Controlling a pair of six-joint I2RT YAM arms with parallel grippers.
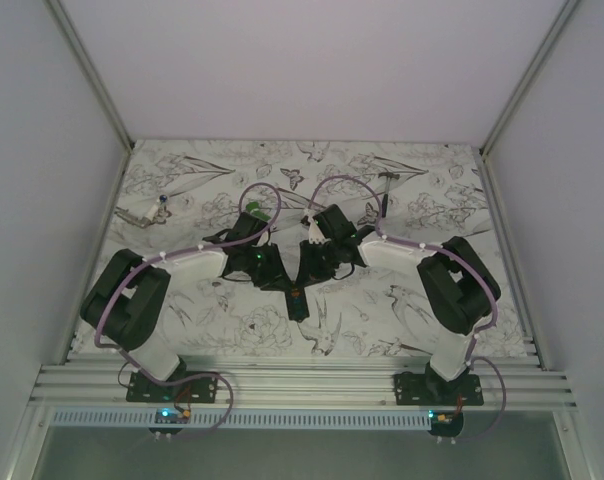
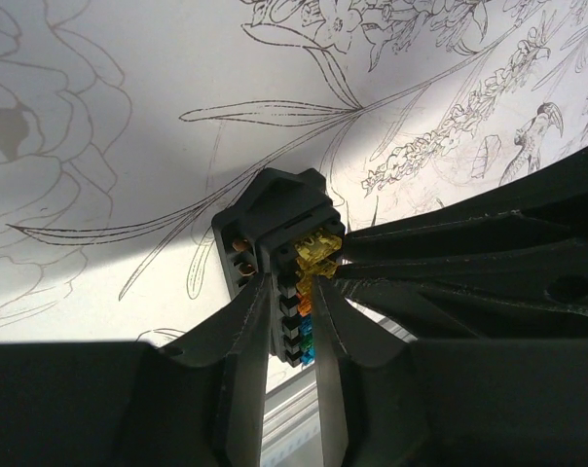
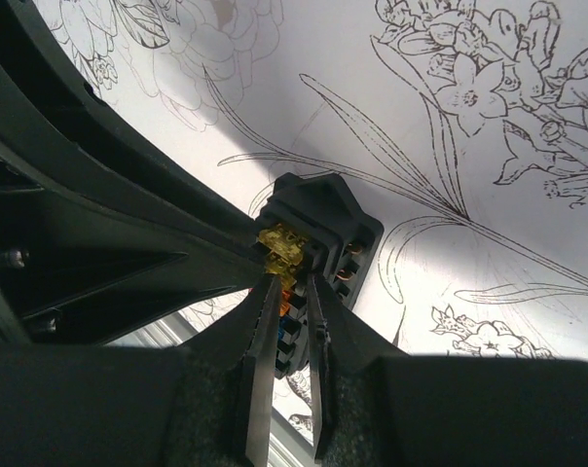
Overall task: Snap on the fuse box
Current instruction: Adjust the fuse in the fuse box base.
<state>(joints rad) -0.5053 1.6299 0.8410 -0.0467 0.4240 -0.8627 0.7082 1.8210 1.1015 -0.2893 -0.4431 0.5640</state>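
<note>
Clearly the snap is not made yet, as far as I can judge: the fuse box sits at the middle of the table, nearer its near edge than its far one, between my two arms. Its row of fuses is bare, and I see no cover seated on it in any view. I cannot tell whether the box rests on the patterned surface or hangs just above it. What is left, I reckon, is the whole press-home. What looks done is getting both arms onto the box. Starting on the left, the left gripper reaches the box from the left, and its fingers stand only a narrow gap apart. The coloured fuse strip runs between them and the tips bear against the black body on either side, which I read as a pinch on the box. At the yellow end of that strip the other arm's fingers come in from the right and meet the same spot. On the right, the right gripper mirrors this. Its fingers are drawn nearly together, straddling the same strip just below the yellow fuse, with the tips touching the box, so I take it as clamped there too.
</note>
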